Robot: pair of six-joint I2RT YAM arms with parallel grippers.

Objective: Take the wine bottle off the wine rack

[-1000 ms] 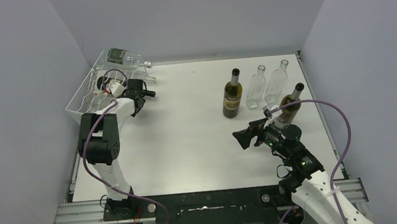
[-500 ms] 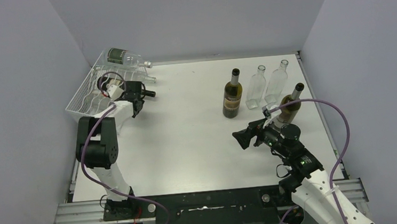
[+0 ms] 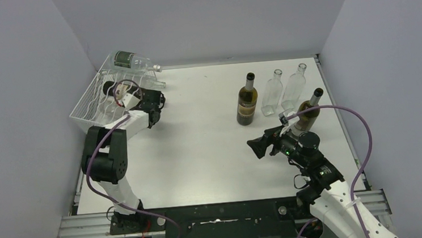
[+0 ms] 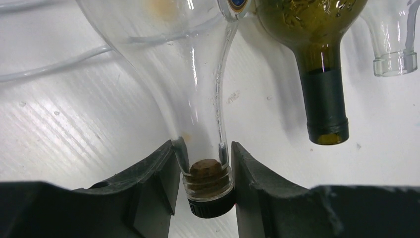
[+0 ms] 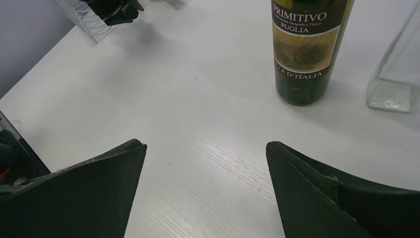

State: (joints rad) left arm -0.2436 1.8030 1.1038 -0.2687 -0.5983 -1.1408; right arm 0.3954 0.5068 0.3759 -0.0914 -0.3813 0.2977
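Observation:
The see-through whitish wine rack (image 3: 89,103) stands at the far left of the table. A clear bottle (image 3: 130,60) lies on its top row. In the left wrist view a clear corked wine bottle (image 4: 198,74) lies with its neck pointing at the camera. My left gripper (image 4: 203,148) is shut on that neck just behind the black cap. Its fingers (image 4: 158,173) press both sides. A dark green bottle (image 4: 324,99) and another clear neck (image 4: 393,44) lie beside it. In the top view the left gripper (image 3: 157,97) is at the rack's front edge. My right gripper (image 3: 255,147) is open and empty above the table.
Several bottles stand upright at the far right: a dark labelled one (image 3: 246,102), two clear ones (image 3: 271,94) and a green one (image 3: 306,114). The labelled bottle (image 5: 307,49) shows ahead of the right gripper (image 5: 205,148). Walls close in on the left, back and right.
The left wrist has swung and shifted slightly right at the rack's front edge. The right arm has not moved.

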